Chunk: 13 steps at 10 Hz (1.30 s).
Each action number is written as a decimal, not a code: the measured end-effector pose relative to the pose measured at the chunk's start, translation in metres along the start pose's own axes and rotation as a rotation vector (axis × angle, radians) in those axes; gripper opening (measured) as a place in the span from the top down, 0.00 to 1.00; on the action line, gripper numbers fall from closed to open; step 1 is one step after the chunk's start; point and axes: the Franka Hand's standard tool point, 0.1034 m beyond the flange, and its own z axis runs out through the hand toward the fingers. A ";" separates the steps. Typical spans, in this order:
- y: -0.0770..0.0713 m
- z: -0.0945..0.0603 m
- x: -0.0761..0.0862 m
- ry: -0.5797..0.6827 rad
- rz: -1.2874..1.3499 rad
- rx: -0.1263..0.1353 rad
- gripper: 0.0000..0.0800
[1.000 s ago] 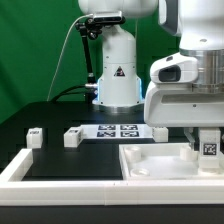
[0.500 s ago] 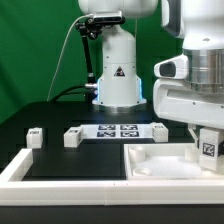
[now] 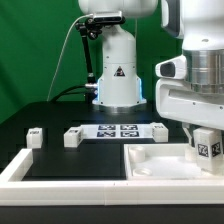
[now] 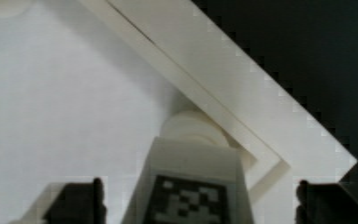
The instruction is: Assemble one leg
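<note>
Leg [image 3: 207, 148] at tray's [image 3: 158, 166] inner corner

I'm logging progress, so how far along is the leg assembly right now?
Done: one leg is at the white tray-like part's corner. In hand: it stands between the gripper's fingers; whether it's clamped is unclear. Left: probably fastening it; three other legs wait on the black table.
</note>
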 end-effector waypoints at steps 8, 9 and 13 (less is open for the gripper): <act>0.002 0.000 0.003 0.004 -0.722 -0.007 0.19; 0.003 0.000 0.005 0.004 -0.818 -0.008 0.19; 0.006 0.000 0.008 0.004 -1.095 -0.016 0.19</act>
